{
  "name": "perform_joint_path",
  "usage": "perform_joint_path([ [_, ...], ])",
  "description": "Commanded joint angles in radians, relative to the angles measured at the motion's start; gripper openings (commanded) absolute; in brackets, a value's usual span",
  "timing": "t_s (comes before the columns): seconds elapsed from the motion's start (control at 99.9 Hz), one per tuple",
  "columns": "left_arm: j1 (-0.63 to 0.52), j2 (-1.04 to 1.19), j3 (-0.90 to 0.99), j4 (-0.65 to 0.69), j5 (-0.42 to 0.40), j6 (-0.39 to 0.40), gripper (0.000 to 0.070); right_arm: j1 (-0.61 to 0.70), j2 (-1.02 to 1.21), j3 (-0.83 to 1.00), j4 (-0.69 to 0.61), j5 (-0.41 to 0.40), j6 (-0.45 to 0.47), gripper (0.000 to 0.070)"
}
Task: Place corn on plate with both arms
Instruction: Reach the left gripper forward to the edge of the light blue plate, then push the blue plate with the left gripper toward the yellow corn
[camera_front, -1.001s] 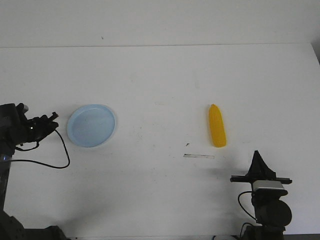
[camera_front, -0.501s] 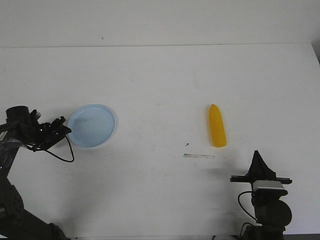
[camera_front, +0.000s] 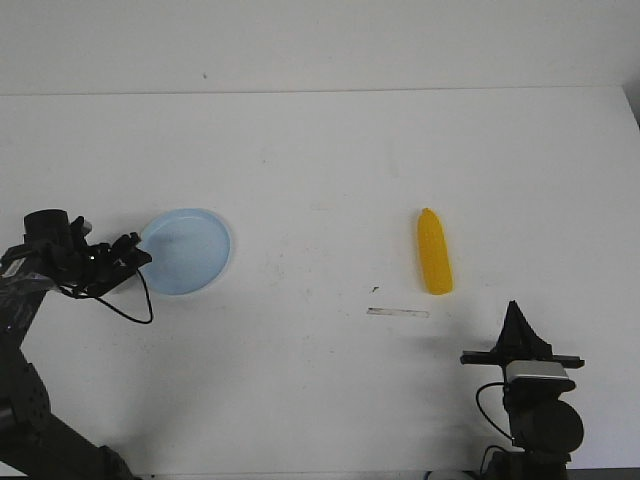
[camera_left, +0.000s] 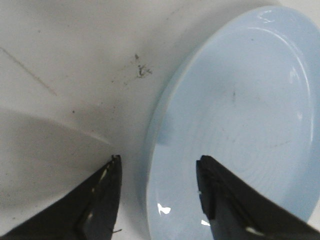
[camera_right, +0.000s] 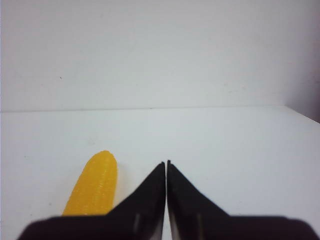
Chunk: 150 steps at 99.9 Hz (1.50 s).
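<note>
left jaws (camera_left: 157, 172) apart astride plate (camera_left: 240, 115) rim; right jaws (camera_right: 166, 172) closed.

The plate (camera_front: 186, 251) lies left on the table (camera_front: 320, 150), the corn (camera_front: 434, 251) well right; the left gripper (camera_front: 138, 258) apparently straddles the plate's rim.

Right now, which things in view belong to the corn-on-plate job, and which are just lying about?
Job:
- corn, on the table
- plate, empty
- left gripper, open, astride the plate's rim
- right gripper, shut, beside the corn

Lying about:
- thin pale strip below the corn
- small dark speck
</note>
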Motion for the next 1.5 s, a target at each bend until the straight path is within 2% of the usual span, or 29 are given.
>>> perform_joint_path([
  [0.0,-0.006,0.031,0.014,0.000,0.001,0.011,0.0244,0.000,0.001,-0.001,0.010,0.000,-0.001,0.0002],
  [0.08,-0.014,0.031,0.014,0.003,0.001,0.011,0.0126,0.000,0.002,-0.001,0.010,0.000,-0.001,0.0002],
  [0.14,-0.018,0.031,0.014,0.006,0.001,0.011,0.0073,0.000,0.001,-0.001,0.010,0.000,-0.001,0.0002],
  [0.32,-0.029,0.031,0.014,0.007,0.001,0.011,0.0068,0.000,0.001,-0.001,0.010,0.000,-0.001,0.0002],
  [0.39,-0.031,0.031,0.014,0.006,0.001,0.011,0.0000,0.000,0.001,-0.001,0.010,0.000,-0.001,0.0002],
  [0.671,-0.054,0.005,0.014,0.005,0.038,0.005,0.0000,0.000,0.001,-0.001,0.010,0.000,-0.001,0.0001],
  [0.901,-0.116,-0.071,0.014,0.006,0.036,-0.015,0.0000,0.000,0.001,-0.001,0.010,0.000,-0.001,0.0002],
  [1.031,-0.204,-0.099,0.014,0.012,0.010,-0.026,0.0001,0.000,0.001,-0.001,0.010,0.000,-0.001,0.0002],
  [1.181,-0.358,-0.101,0.014,0.027,-0.050,-0.072,0.0001,0.000,0.002,-0.001,0.010,0.000,-0.001,0.0001],
  [1.352,-0.529,-0.100,0.014,0.109,-0.111,-0.147,0.0001,0.000,0.001,-0.001,0.010,0.000,-0.001,0.0002],
  [1.492,-0.597,-0.098,0.014,0.192,-0.160,-0.211,0.0001,0.000,0.001,-0.001,0.010,0.000,-0.001,0.0001],
])
